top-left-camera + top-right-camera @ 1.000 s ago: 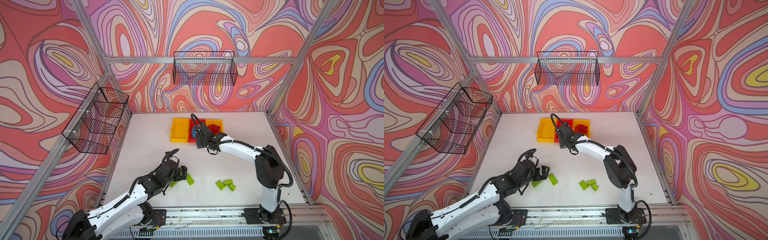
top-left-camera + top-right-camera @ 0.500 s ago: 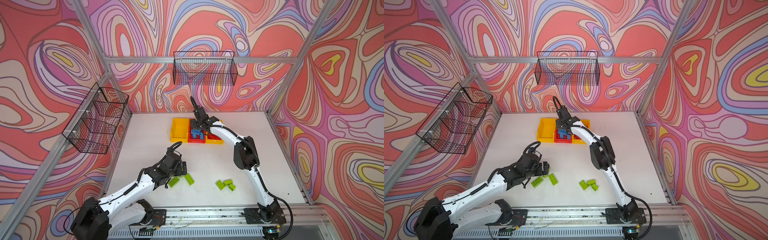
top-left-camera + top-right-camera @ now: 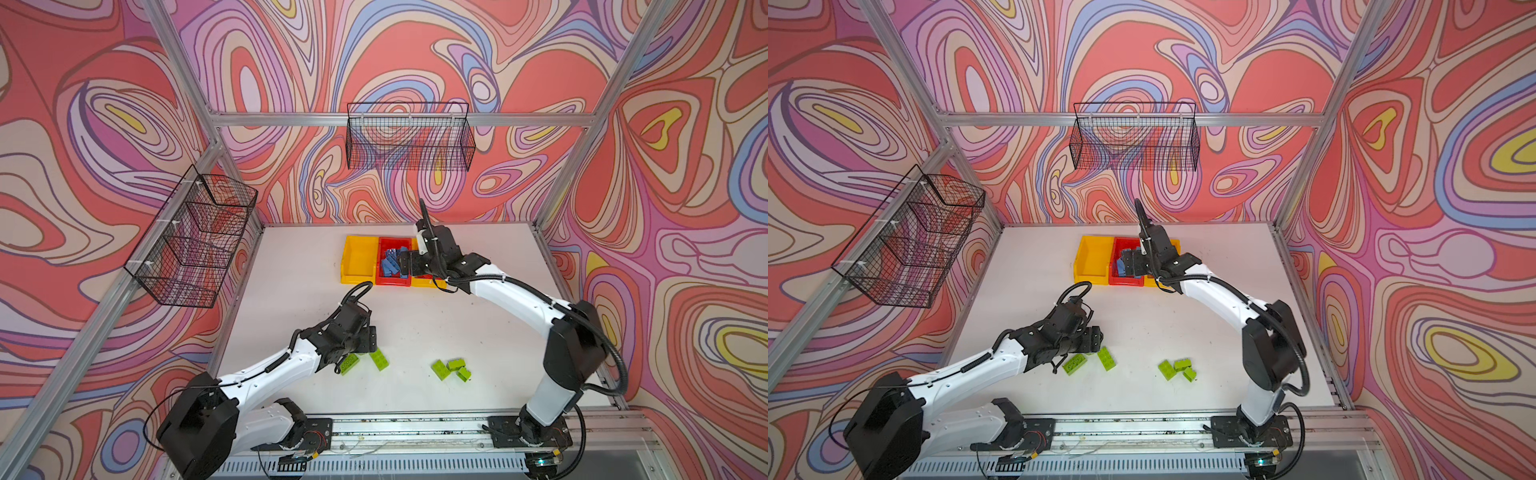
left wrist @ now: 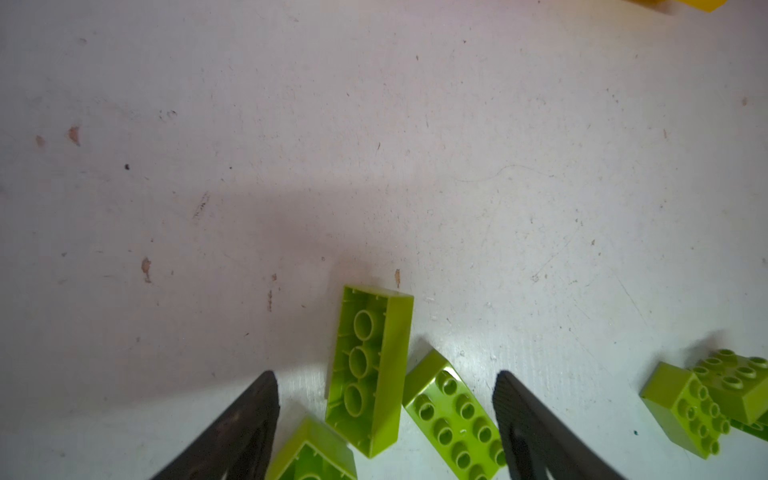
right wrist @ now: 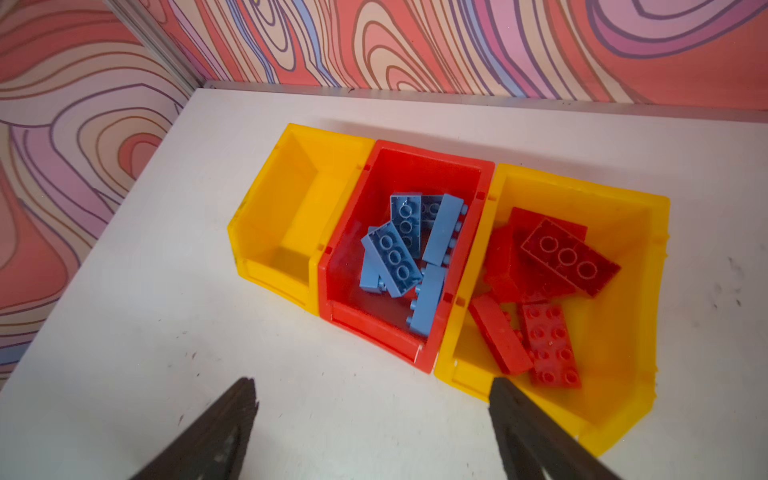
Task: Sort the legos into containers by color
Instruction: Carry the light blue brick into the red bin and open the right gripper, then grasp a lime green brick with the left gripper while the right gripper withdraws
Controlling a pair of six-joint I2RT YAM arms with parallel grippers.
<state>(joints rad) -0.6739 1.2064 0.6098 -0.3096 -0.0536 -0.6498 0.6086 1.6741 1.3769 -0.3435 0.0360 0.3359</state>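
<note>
While untouched within the spread left gripper (image 4: 384,374), green brick (image 4: 365,399) lengthwise along its fingers (image 4: 249,424), underside exposed.

blue legos (image 5: 392,257) in red bin (image 5: 432,174) | red legos (image 5: 569,257) in yellow bin (image 5: 615,216) | green legos (image 3: 439,370) loose on table (image 3: 415,324)
</note>
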